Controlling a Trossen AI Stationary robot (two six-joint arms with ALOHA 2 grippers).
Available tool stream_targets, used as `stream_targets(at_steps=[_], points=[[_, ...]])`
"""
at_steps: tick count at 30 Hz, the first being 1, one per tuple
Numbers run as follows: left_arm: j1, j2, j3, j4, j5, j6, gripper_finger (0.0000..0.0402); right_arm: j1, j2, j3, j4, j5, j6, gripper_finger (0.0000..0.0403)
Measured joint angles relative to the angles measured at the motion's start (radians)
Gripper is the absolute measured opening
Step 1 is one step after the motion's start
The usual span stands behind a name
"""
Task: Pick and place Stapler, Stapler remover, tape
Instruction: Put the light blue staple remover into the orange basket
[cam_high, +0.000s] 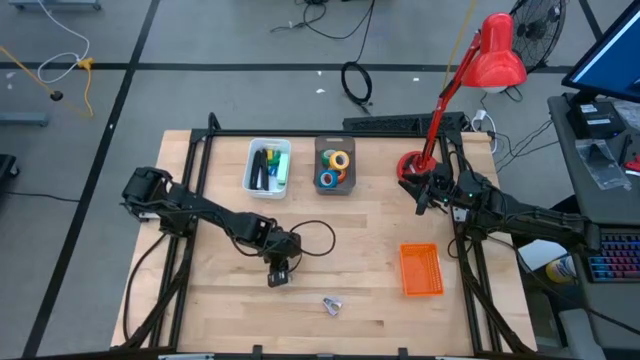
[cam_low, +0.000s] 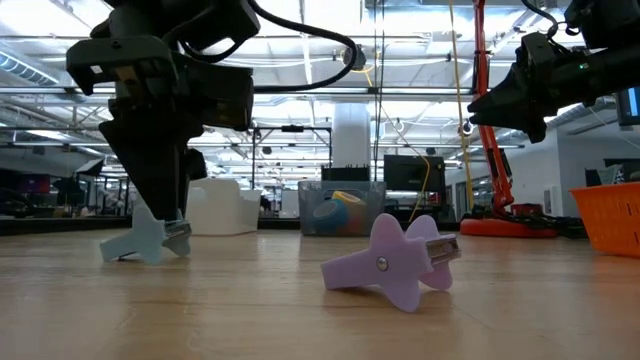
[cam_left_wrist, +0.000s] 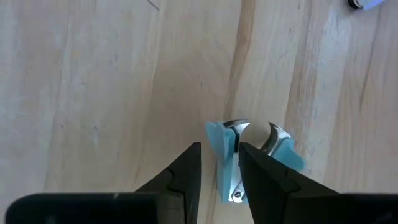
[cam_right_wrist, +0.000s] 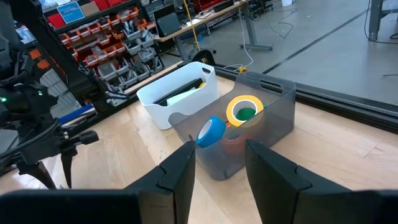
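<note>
My left gripper (cam_high: 278, 274) points down at the table's middle, part open over a light-blue stapler remover (cam_left_wrist: 281, 149), which also shows in the low view (cam_low: 145, 238). A purple stapler remover (cam_high: 331, 304) lies on its side nearer the front edge (cam_low: 395, 262). Dark and green staplers lie in a white bin (cam_high: 268, 165) at the back. Tape rolls, a blue one (cam_right_wrist: 211, 132) and a yellow one (cam_right_wrist: 244, 111) among them, sit in a grey bin (cam_high: 335, 166). My right gripper (cam_right_wrist: 221, 168) hangs open by the far right (cam_high: 425, 192), with nothing between its fingers. My left gripper has one blue handle half of the stapler remover (cam_left_wrist: 227, 174) between its two parted fingers, not yet pinched. The fingers come from above, slanting down. The other handle half and the metal claws (cam_left_wrist: 273, 134) stick out beside the fingers. The remover's lower tip (cam_low: 118, 254) is at the table top.
An orange basket (cam_high: 421, 269) stands at the right front. A red desk lamp (cam_high: 497, 52) has its base (cam_high: 409, 163) at the back right, close to my right gripper. Bare wood lies between the bins and the removers.
</note>
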Motion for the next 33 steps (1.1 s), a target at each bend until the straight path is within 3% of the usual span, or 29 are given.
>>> stream_targets(at_steps=[12, 22, 33], points=[[0.009, 0.0, 0.0, 0.0, 0.008, 0.006, 0.0104, 0.0, 0.0, 0.0, 0.0, 0.0, 0.0, 0.013], [0.009, 0.0, 0.0, 0.034, 0.011, 0.027, 0.0009, 0.0, 0.0, 0.0, -0.001, 0.0, 0.0, 0.013], [0.03, 0.0, 0.0, 0.046, 0.04, 0.01, 0.0003, 0.0, 0.0, 0.0, 0.001, 0.0, 0.003, 0.013]])
